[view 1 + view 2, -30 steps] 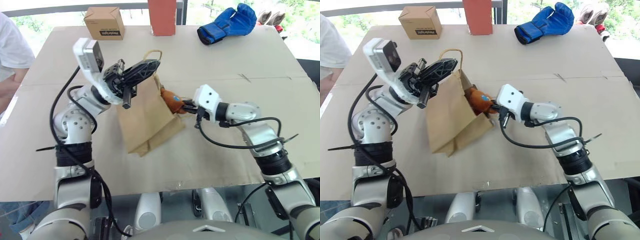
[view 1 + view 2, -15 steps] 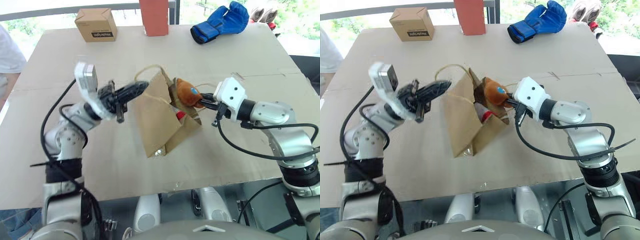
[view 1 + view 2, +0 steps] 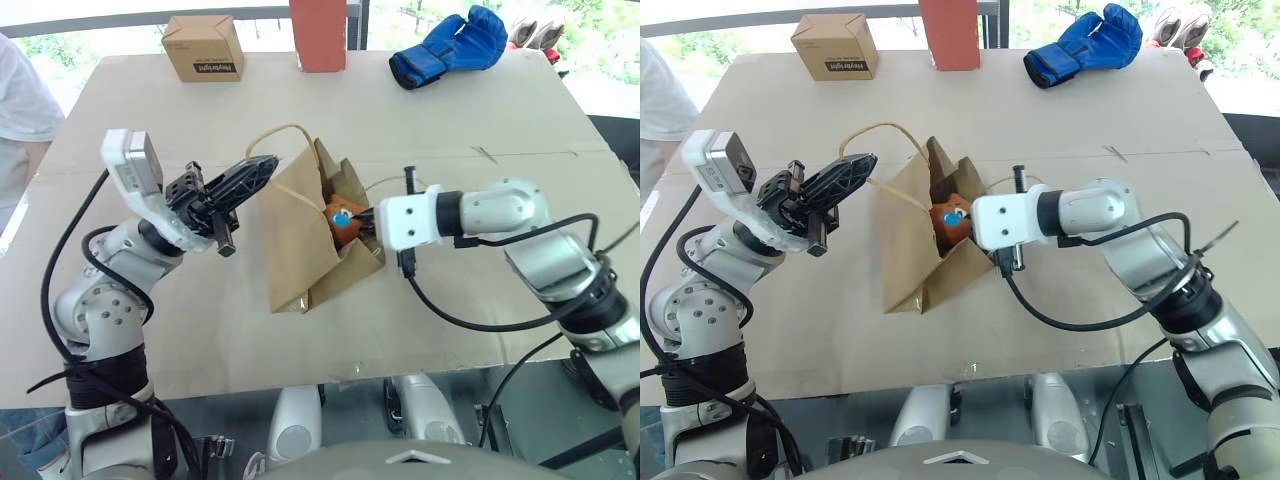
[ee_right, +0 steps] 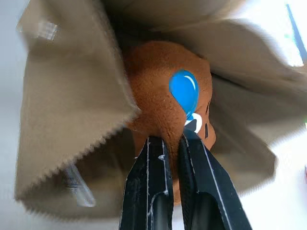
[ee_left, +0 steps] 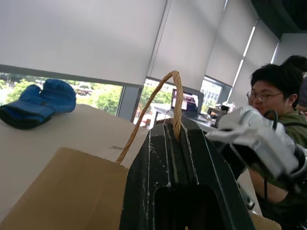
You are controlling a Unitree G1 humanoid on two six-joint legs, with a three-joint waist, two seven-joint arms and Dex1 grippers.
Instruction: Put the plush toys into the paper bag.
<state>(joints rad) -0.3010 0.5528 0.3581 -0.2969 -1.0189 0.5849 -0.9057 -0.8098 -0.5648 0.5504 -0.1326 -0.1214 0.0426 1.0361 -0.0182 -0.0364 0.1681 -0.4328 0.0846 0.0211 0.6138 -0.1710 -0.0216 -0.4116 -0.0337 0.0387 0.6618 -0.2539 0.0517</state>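
The right gripper [image 4: 165,143] was clamped on the brown bear [image 3: 342,216], holding it just inside the mouth of the bag [image 3: 300,240], which lay mid-table with its opening toward the right. The left gripper [image 3: 250,172] was pinched shut on one handle [image 5: 158,103], lifting that edge so the mouth gaped. To my eye the bear was being dropped in; next the right jaws needed to part and draw back rightward without catching the serrated paper lip [image 4: 96,139] pressing against the toy. The second toy I could not make out. There was plenty of bare table near and right; the box [image 3: 203,47] and glove [image 3: 450,46] sat far off.
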